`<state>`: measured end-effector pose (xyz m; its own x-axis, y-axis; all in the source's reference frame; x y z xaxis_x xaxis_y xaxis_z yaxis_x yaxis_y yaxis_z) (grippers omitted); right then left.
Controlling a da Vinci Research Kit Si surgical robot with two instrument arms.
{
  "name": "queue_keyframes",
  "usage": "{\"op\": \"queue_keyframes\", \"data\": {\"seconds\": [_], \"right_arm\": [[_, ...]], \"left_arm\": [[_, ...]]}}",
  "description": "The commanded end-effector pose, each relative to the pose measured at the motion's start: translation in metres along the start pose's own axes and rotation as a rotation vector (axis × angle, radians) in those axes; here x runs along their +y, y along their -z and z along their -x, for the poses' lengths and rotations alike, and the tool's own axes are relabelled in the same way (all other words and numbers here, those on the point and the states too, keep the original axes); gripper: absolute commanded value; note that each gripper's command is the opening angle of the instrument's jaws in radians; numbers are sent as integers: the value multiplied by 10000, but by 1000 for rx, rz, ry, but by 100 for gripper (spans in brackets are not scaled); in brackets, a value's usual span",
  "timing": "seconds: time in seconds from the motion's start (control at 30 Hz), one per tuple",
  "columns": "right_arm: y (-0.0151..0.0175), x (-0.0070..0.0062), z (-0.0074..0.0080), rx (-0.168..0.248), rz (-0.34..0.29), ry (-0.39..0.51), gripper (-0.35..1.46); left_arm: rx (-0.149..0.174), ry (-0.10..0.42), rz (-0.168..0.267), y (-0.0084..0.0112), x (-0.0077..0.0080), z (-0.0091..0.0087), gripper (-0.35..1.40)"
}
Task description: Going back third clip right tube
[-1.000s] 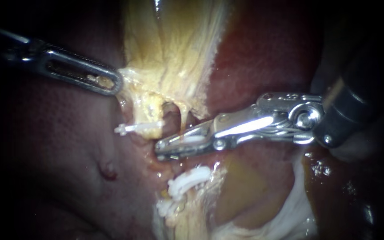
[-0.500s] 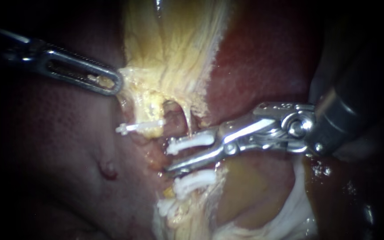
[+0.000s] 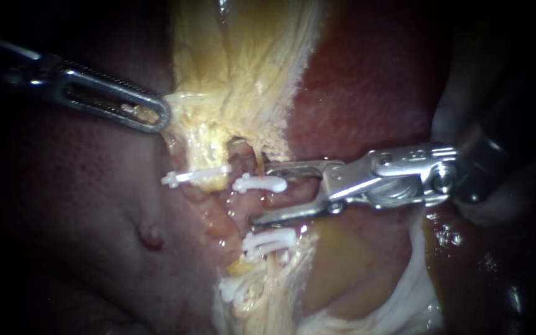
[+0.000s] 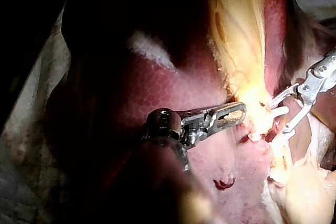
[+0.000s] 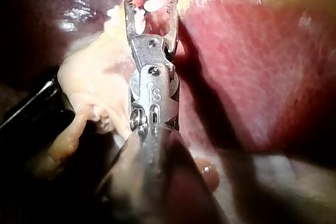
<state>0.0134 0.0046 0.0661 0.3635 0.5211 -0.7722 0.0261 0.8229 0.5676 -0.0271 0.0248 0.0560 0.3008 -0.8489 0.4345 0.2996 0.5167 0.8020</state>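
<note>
Right instrument [image 3: 262, 193] claw is open astride the clip [image 3: 259, 183]. Left instrument [image 3: 150, 115] claw grips tissue [image 3: 187, 118]. Retract straight back without snagging.

A white clip [image 3: 259, 183] lies clamped crosswise on the pinkish right tube [image 3: 236, 203].

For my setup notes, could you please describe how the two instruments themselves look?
The left instrument is dull grey metal, its long slim jaws slotted and finely toothed. The right instrument is bright polished steel with thin jaws, a riveted hinge and a dark shaft.
</note>
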Motion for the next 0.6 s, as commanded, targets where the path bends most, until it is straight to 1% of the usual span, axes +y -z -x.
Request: {"op": "queue_keyframes", "data": {"seconds": [0.03,0.23,0.4,0.6], "right_arm": [[4,-1,0,0,-3,12,50],[30,-11,-1,-4,-18,71,50],[55,-17,-9,-3,-9,108,50],[76,-21,-17,-4,4,125,50]], "left_arm": [[0,0,0,0,0,0,-35],[0,0,0,1,0,-1,-35],[0,0,0,1,1,-1,-35],[0,-1,0,1,1,-1,-35]]}}
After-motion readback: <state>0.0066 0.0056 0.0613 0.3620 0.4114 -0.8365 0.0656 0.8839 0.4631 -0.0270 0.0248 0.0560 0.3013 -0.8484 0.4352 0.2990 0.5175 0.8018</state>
